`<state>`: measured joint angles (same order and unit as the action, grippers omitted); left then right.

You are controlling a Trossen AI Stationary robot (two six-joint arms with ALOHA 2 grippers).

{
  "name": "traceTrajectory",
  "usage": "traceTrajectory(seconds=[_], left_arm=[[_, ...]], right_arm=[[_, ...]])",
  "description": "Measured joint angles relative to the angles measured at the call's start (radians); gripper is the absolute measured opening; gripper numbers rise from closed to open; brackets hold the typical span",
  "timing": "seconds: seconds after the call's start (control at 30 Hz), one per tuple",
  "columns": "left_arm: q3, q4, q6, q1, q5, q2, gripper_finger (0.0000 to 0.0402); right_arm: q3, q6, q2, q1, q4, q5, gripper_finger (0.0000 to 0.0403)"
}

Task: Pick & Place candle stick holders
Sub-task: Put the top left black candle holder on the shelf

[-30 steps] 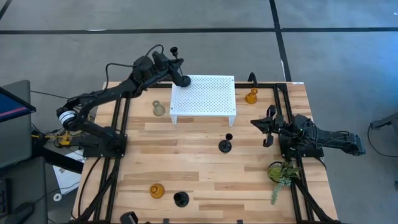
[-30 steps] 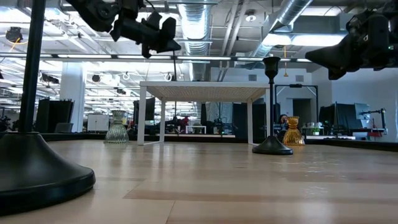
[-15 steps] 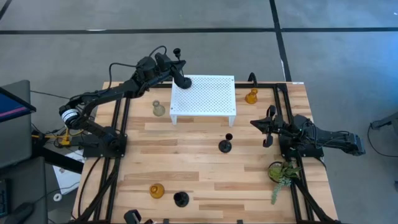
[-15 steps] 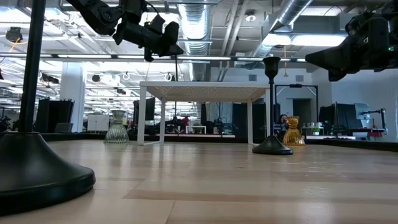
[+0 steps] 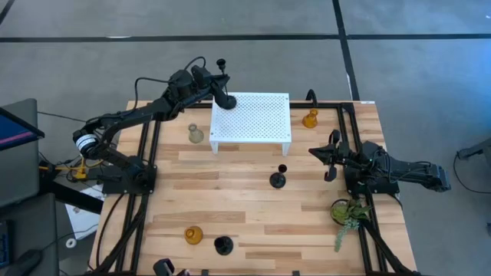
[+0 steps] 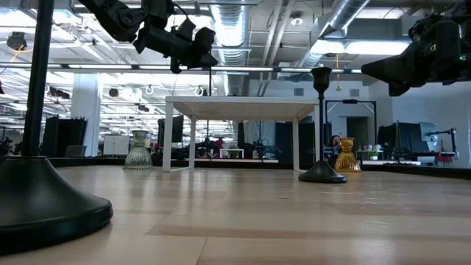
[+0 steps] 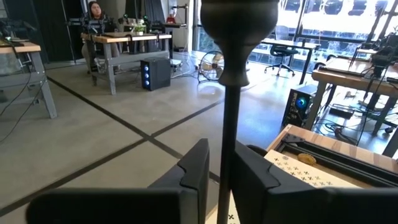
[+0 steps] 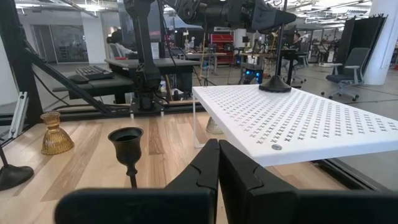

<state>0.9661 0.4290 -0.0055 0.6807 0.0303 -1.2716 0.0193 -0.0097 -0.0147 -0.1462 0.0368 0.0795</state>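
High view: left gripper [image 5: 219, 90], little moved since a moment ago, slightly open around tall black holder [image 5: 223, 84] standing at white perforated stand [image 5: 253, 119] corner.

Left wrist view: fingers [image 7: 196, 168] parted around stem.

Right wrist view: right gripper [image 8: 219, 163] closed, empty, beside stand.

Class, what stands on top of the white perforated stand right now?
One black thin-stemmed candle holder stands at the white perforated stand's far left corner, its stem between the left end effector's parted fingers. Nothing else is on top; underneath is hidden from above.
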Motion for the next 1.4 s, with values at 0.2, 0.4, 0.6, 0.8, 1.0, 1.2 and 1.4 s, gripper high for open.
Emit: traceTrajectory(seconds=[0.2,0.4,0.6,0.8,1.0,1.2,1.4], left_arm=[[0.0,0.002,0.0,0.0,0.0,0.0,0.0057],[0.0,0.003,0.0,0.0,0.0,0.0,0.006],[0.0,0.003,0.0,-0.001,0.0,0.0,0.0058],[0.0,0.003,0.0,-0.001,0.0,0.001,0.0055],[0.0,0.003,0.0,-0.001,0.0,0.001,0.0059],[0.0,0.003,0.0,-0.001,0.0,0.001,0.009],[0.0,0.003,0.001,-0.001,0.0,0.001,0.0138]], right_arm=[[0.0,0.0,0.0,0.0,0.0,0.0,0.0],[0.0,0.0,0.0,0.0,0.0,0.0,0.0],[0.0,0.0,0.0,0.0,0.0,0.0,0.0],[0.0,0.0,0.0,0.0,0.0,0.0,0.0],[0.0,0.0,0.0,0.0,0.0,0.0,0.0],[0.0,0.0,0.0,0.0,0.0,0.0,0.0],[0.0,0.0,0.0,0.0,0.0,0.0,0.0]])
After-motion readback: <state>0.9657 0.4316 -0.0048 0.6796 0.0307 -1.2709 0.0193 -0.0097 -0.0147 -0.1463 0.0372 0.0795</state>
